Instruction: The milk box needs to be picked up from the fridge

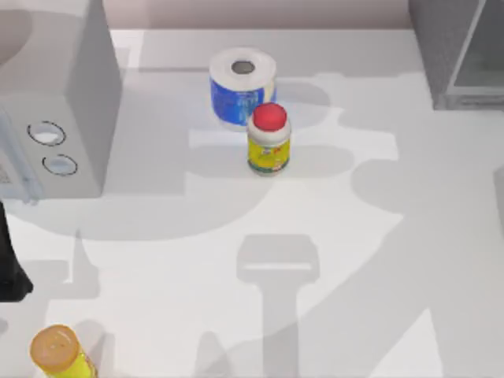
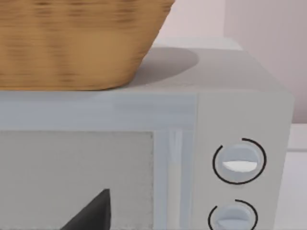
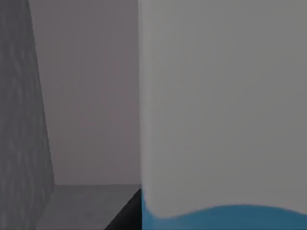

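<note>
The milk box (image 3: 220, 120) looms very close in the right wrist view, white above with a light blue band low down. It stands inside the fridge, whose grey inner wall (image 3: 19, 120) and floor show beside it. A dark part of my right gripper (image 3: 125, 211) lies right against the box's edge. From above, the fridge (image 1: 457, 55) is the dark grey cabinet with a pale panel at the back right. My left arm (image 1: 12, 260) sits parked at the table's left edge, and a dark part of its gripper (image 2: 91, 213) faces the microwave.
A light grey microwave (image 1: 55, 102) with two dials fills the back left, with a wicker basket (image 2: 72, 43) on top. A blue-and-white paper roll (image 1: 240, 87) and a red-capped yellow bottle (image 1: 268, 142) stand mid-table. An orange-capped yellow bottle (image 1: 57, 350) is at the front left.
</note>
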